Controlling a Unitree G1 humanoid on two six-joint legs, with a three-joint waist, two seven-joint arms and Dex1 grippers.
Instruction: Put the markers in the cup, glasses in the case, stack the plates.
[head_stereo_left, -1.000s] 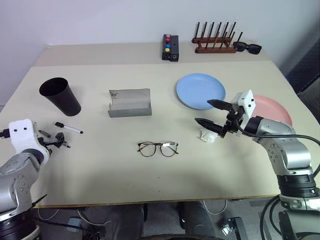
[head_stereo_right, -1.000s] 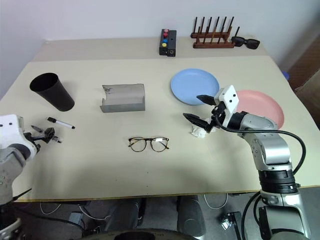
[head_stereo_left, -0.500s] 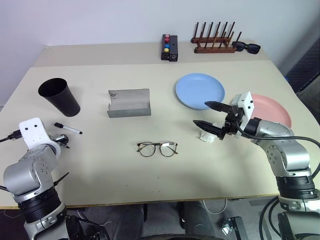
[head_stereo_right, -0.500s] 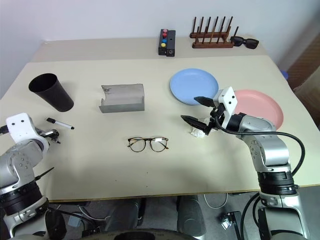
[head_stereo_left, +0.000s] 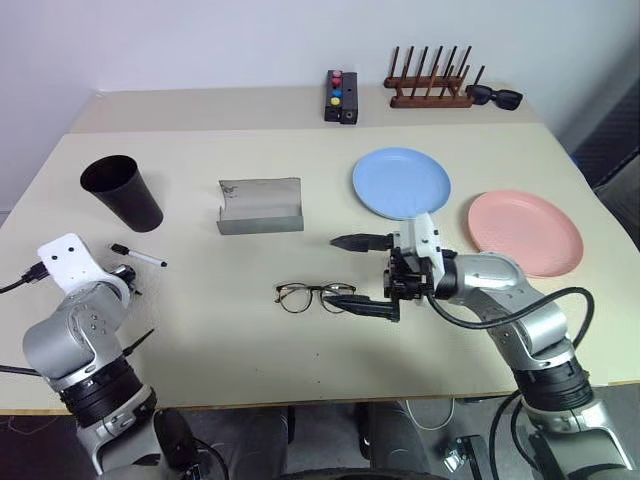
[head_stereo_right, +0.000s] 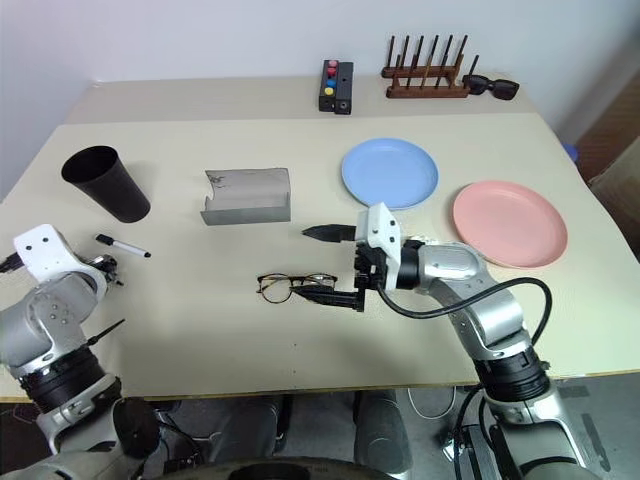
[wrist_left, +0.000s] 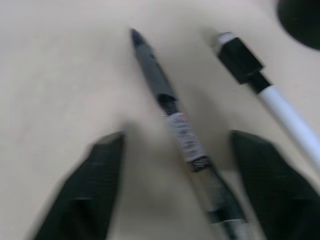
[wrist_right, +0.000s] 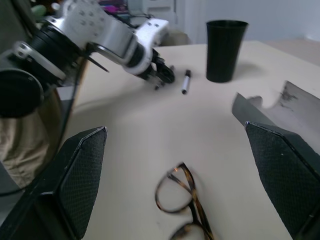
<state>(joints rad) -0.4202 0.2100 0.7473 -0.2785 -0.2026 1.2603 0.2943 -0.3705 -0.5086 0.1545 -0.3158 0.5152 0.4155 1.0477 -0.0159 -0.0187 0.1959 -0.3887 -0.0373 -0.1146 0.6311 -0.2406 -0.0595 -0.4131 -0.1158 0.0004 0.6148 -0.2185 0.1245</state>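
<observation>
I have the right gripper (head_stereo_left: 357, 273) pointing toward my left, jaws fully open, one finger above the glasses (head_stereo_left: 315, 296) and the other at their right end; the glasses lie flat on the counter (head_stereo_left: 200, 340), not gripped. The left gripper (wrist_left: 175, 150) sits low over a dark pen (wrist_left: 175, 125), jaws open on either side of it without contact. The marker (head_stereo_left: 138, 256) lies just beside it, near the cup (head_stereo_left: 122, 191). The case (head_stereo_left: 260, 206) stands open behind the glasses. The blue plate (head_stereo_left: 401, 182) and pink plate (head_stereo_left: 525, 232) lie separately, unstacked.
</observation>
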